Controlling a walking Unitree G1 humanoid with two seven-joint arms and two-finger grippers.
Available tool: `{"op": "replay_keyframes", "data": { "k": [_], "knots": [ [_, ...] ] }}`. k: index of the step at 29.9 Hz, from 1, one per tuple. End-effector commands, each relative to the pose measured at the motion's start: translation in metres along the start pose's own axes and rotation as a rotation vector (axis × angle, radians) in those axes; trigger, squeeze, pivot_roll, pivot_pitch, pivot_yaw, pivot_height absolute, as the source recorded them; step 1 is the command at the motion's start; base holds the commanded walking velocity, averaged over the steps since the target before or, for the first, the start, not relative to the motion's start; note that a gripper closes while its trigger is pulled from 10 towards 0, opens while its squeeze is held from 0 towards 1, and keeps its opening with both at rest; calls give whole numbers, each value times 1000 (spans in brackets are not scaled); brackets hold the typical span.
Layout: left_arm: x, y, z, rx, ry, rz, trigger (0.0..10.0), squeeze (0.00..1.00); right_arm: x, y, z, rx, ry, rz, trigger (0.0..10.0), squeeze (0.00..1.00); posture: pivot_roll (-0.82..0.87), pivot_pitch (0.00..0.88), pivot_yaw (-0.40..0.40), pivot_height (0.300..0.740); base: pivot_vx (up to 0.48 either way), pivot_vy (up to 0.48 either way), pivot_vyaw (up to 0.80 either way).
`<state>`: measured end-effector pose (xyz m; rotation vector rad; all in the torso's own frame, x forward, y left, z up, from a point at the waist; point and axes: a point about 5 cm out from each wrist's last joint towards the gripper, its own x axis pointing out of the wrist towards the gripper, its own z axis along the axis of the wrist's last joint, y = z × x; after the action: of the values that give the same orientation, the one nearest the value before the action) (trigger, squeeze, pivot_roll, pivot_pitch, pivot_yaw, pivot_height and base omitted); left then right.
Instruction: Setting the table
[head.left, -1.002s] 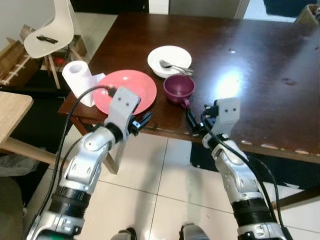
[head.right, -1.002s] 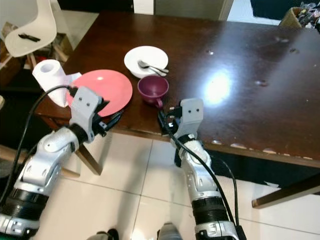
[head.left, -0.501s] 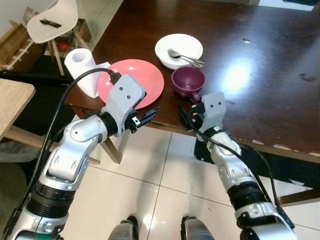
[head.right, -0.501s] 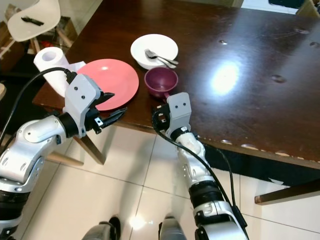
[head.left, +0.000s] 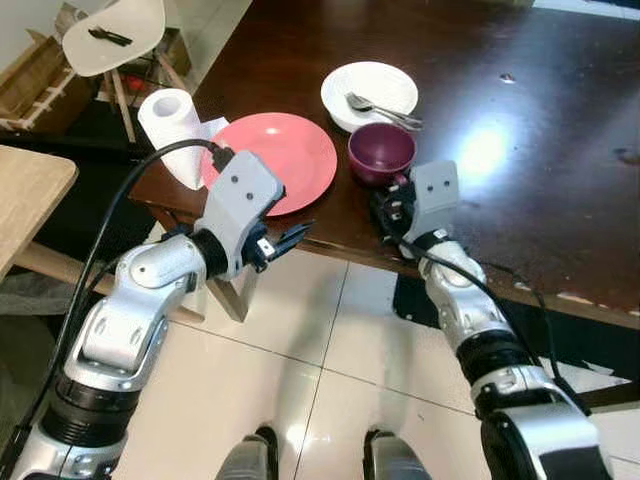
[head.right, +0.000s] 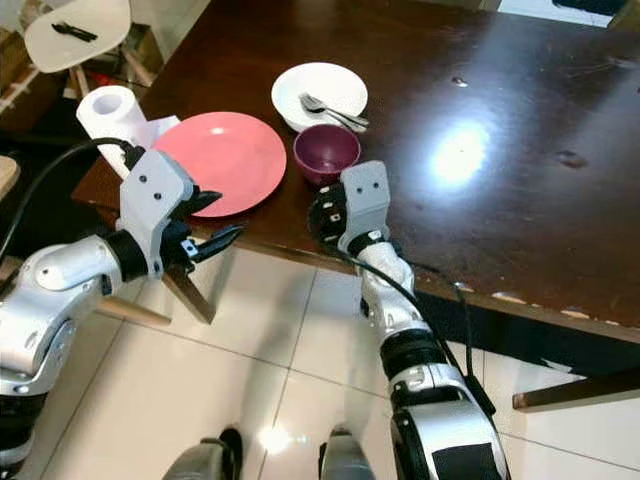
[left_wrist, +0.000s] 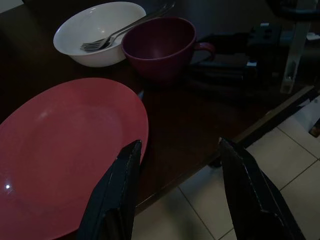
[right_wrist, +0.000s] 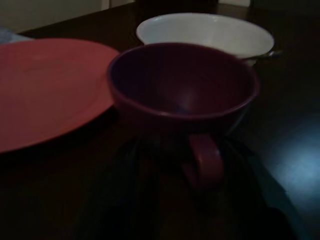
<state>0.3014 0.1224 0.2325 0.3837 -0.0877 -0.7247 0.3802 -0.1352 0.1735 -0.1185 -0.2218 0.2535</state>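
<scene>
just ahead of both tools, on the dark table (head.left: 560, 120), lie the pink plate (head.left: 285, 160), white bowl (head.left: 372, 88) and purple cup (head.left: 381, 152). left tool (head.left: 285, 241) gapes wide off the table edge; right tool (head.left: 388, 210) faces the cup's handle, spread unclear. a hasty push could shove the cup into the bowl.

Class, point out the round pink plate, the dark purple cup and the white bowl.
Round pink plate (head.left: 285, 160), left eye view, centre.
Dark purple cup (head.left: 380, 150), left eye view, inside.
White bowl (head.right: 300, 80), right eye view, inner wall.

Head cams look down at table edge (head.left: 330, 245) — wrist cams close, low, both sharing the cup (right_wrist: 182, 85).
</scene>
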Motion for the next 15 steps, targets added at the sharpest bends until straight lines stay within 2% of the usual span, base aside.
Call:
{"op": "replay_keyframes", "data": {
  "k": [1,15],
  "knots": [
    [-3,-1,-1,-2,6,-6,10000,0,-1,4,-5,7,7,7,0,0,20,174,118,740,0,0,0],
    [3,-5,1,-16,0,-7,10000,0,2,6,-4,20,-19,40,0,0,2,151,116,740,0,0,0]
  ]
}}
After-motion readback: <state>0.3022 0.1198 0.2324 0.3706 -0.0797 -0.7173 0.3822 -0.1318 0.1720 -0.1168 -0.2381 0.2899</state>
